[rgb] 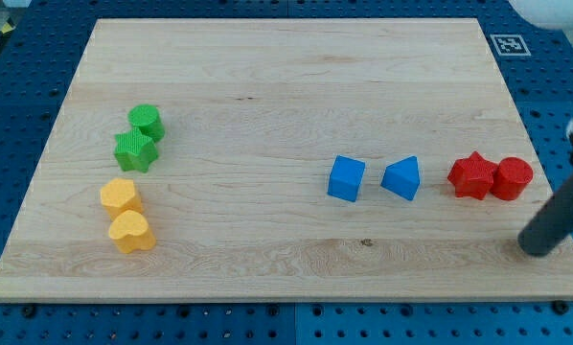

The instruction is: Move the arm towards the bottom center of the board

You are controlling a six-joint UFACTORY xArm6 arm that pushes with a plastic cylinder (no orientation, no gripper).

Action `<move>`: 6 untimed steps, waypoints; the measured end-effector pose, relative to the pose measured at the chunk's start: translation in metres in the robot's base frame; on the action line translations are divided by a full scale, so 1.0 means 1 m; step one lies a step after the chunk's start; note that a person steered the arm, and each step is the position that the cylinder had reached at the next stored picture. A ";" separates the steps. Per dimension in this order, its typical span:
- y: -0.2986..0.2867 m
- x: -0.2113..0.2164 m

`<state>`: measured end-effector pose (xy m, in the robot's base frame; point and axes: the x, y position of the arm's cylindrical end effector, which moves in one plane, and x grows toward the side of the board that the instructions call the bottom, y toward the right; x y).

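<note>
No pincer fitted; my tip (536, 249) holds still over the wooden table (267, 67), below the red cylinder block (512, 178).

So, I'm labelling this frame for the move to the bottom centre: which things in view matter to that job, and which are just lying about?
Belongs to the job:
- my tip, at the view's lower right, just below the red blocks
- the board, whose bottom centre is the goal

Just lying about:
- green cylinder, green star
- two yellow hearts
- blue cube, blue triangle
- red star, red cylinder
</note>
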<state>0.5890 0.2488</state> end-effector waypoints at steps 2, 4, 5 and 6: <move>0.000 0.005; 0.000 0.009; 0.000 0.011; 0.000 0.018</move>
<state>0.6074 0.2487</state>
